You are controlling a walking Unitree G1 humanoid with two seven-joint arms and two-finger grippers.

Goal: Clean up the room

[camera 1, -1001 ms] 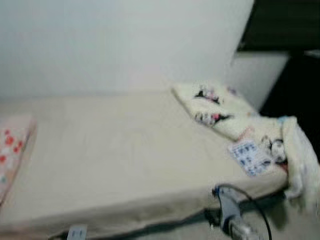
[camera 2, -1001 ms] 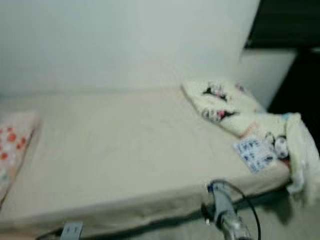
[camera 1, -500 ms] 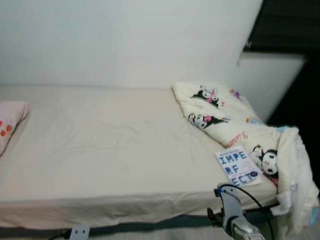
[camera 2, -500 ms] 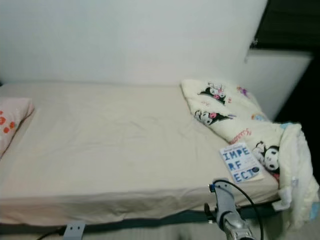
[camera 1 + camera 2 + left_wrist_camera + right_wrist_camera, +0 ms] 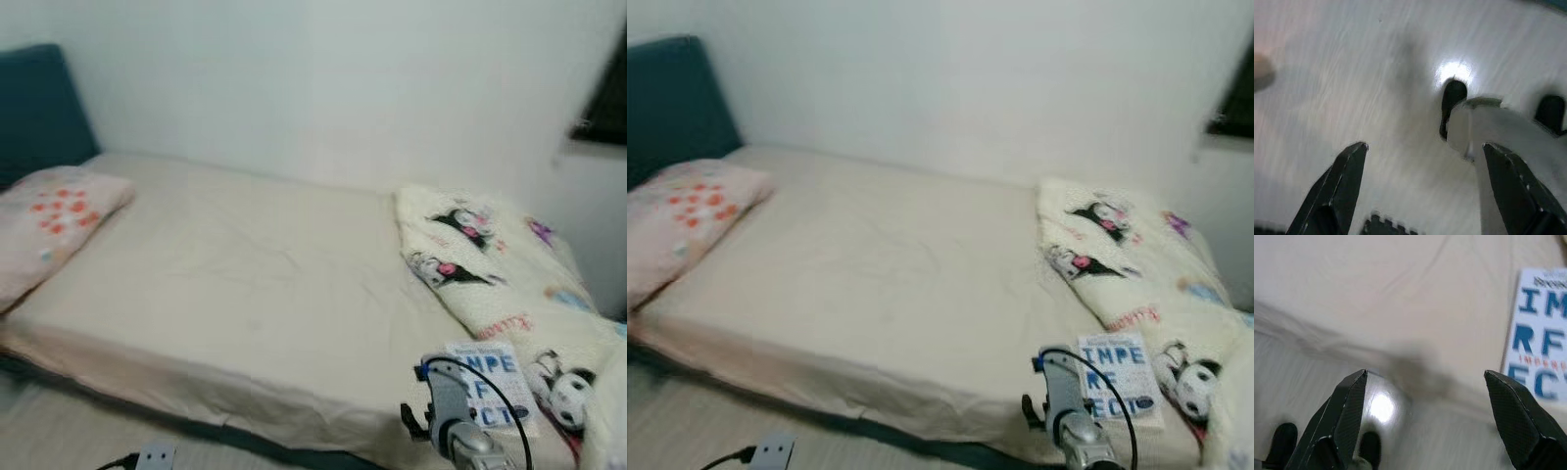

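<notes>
Right gripper: fingers spread wide, holding nothing, poised above the bed edge near the book, which lies beside the cartoon blanket. Left gripper: spread wide, empty, over pale floor. Pillow at bed's head.

One bed, and four kinds of thing on it or near it.

There is one bed, with one pink flowered pillow at its head end and one cream cartoon-print blanket bunched at its other end. One book with blue letters lies on the bed just beside the blanket. One dark headboard stands behind the pillow.
</notes>
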